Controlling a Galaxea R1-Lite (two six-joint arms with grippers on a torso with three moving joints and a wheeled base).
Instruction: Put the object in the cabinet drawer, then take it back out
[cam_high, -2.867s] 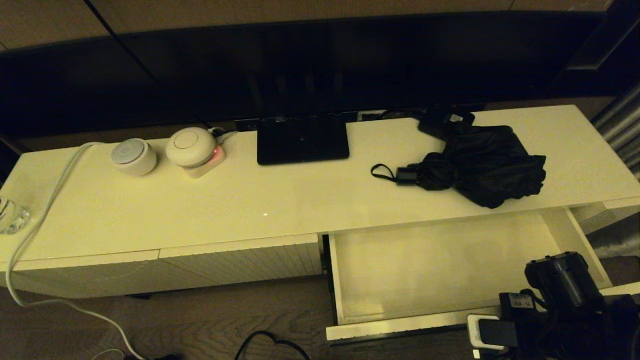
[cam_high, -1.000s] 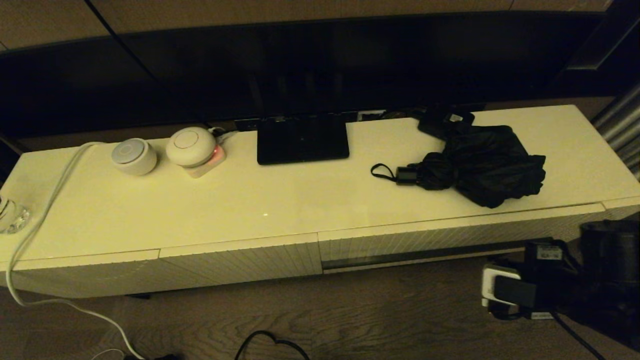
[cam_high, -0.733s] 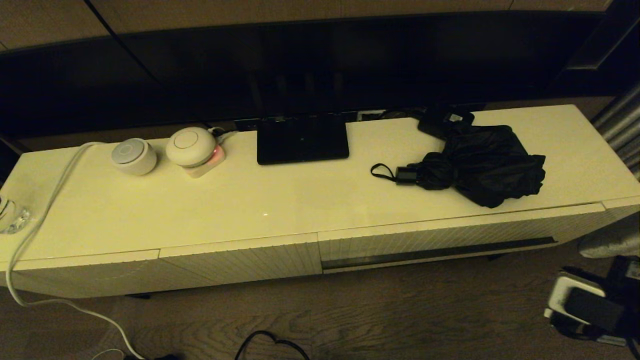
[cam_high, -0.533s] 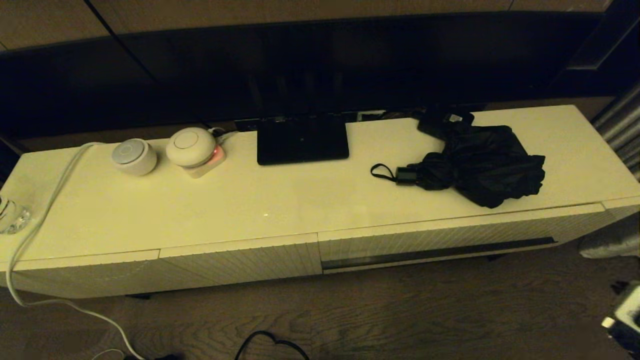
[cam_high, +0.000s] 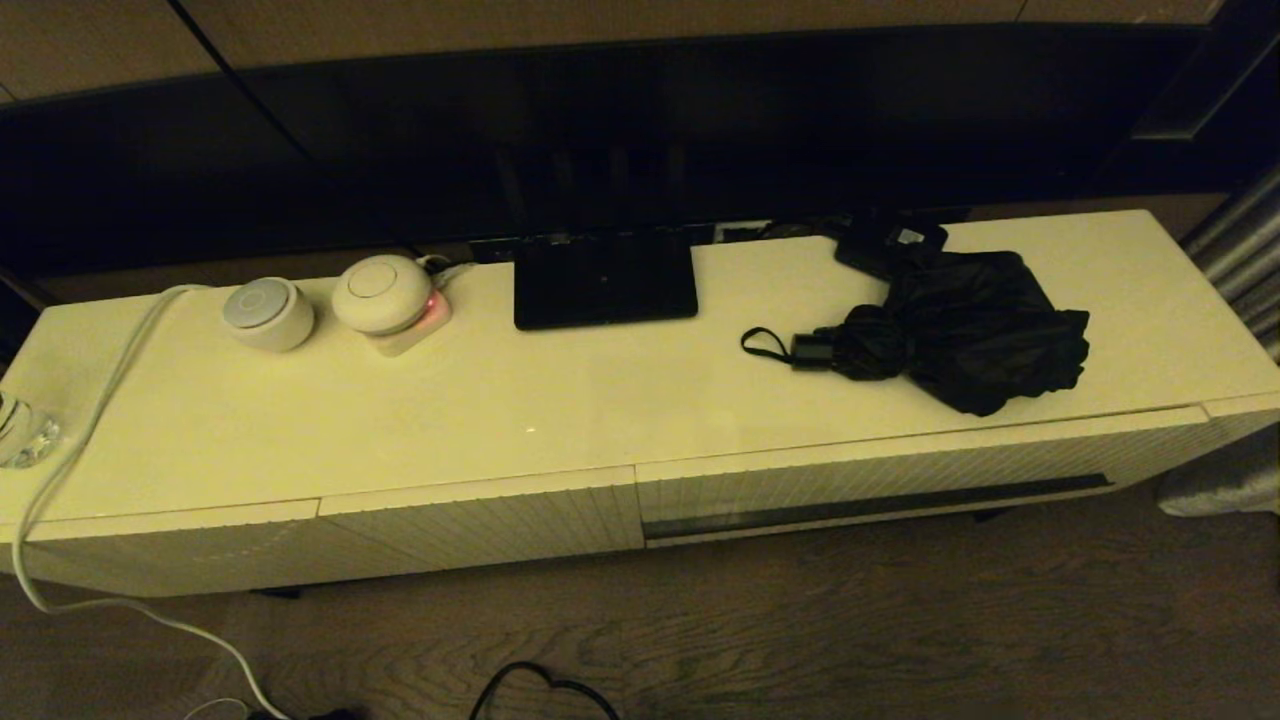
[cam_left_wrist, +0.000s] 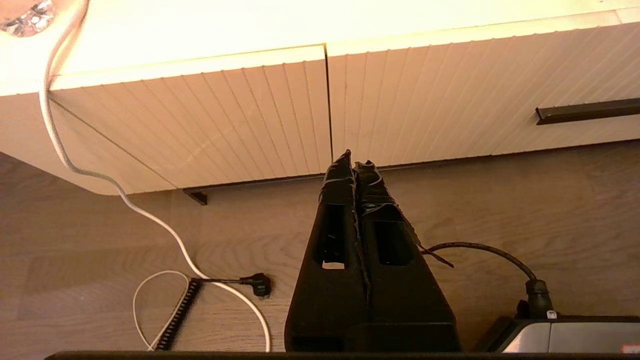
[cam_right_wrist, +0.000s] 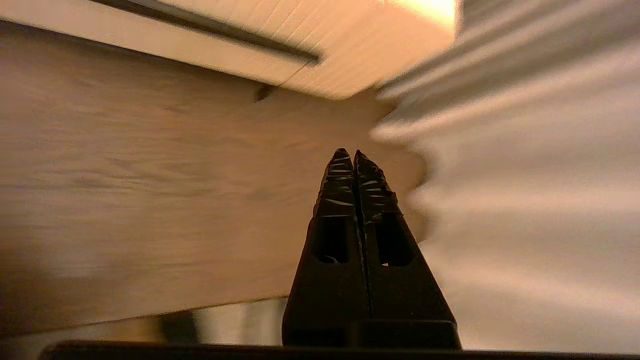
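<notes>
1. Left gripper (cam_left_wrist: 354, 160) — jaws pressed together, empty, low over the floor before the cabinet's ribbed fronts; out of the head view.
2. Drawer (cam_high: 880, 480) shut; umbrella (cam_high: 950, 330) lies on the cabinet top near its right front edge, above the drawer.
3. Risk: loose fabric or the wrist loop (cam_high: 762, 345) could snag in the drawer gap.
4. Right gripper (cam_right_wrist: 354, 157) — jaws together, empty, near the cabinet's right corner; surroundings smeared, position uncertain.

Pretty dim, warm yellowish light overall. The counter (cam_high: 500, 400) top shows a small glare spot, the TV area behind is nearly black. Right wrist view is badly motion-blurred, the curtain (cam_right_wrist: 525, 200) smeared.
</notes>
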